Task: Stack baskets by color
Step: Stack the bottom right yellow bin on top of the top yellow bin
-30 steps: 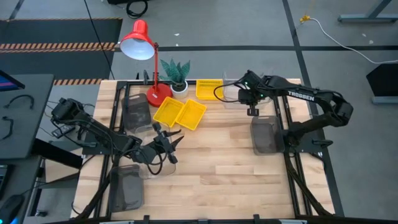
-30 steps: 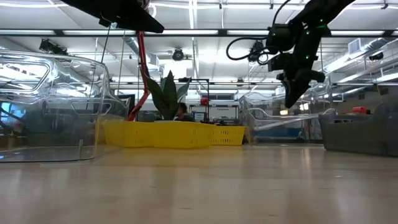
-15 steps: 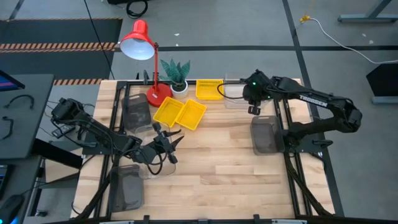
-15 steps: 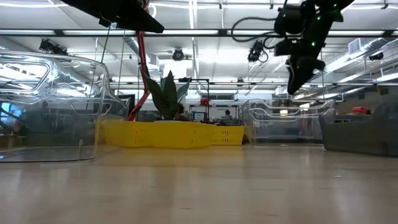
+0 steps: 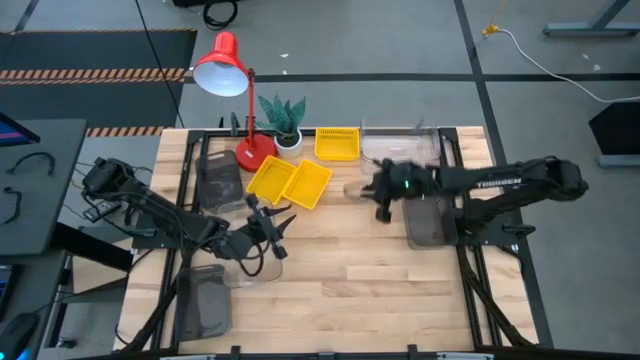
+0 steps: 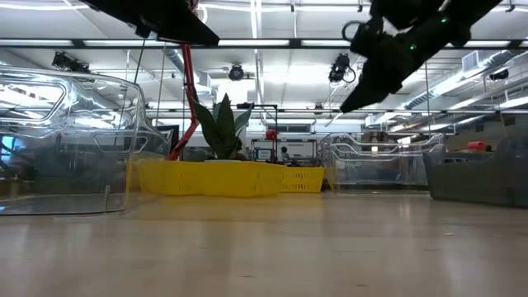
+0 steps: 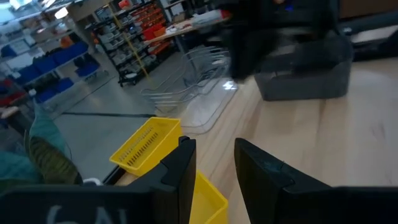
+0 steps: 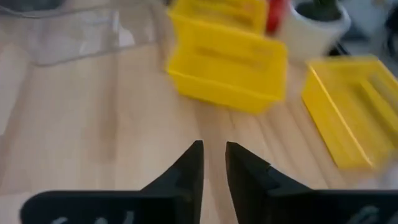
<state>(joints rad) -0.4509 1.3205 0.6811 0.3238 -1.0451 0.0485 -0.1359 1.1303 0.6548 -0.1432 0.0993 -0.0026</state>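
A pale wooden tabletop (image 5: 340,270) is being lit evenly by ceiling strip lights, and an open workshop with shelving is being seen beyond it in the low view. Grey floor and striped tape are being shown around it in the high view.

Two yellow baskets (image 5: 288,183) are lying side by side near the middle back, just beside a red lamp (image 5: 232,88) and a potted plant (image 5: 283,119). A third yellow basket (image 5: 337,143) is lying behind them. A clear basket (image 5: 395,148) is resting at the back right, and a smoky grey basket (image 5: 430,215) is sitting by the right frame.

The right claw (image 5: 380,190) is being held above bare wood near the yellow pair, fingers slightly parted, nothing grasped. The left claw (image 5: 268,228) is being held just in front of the yellow pair, parted and empty.
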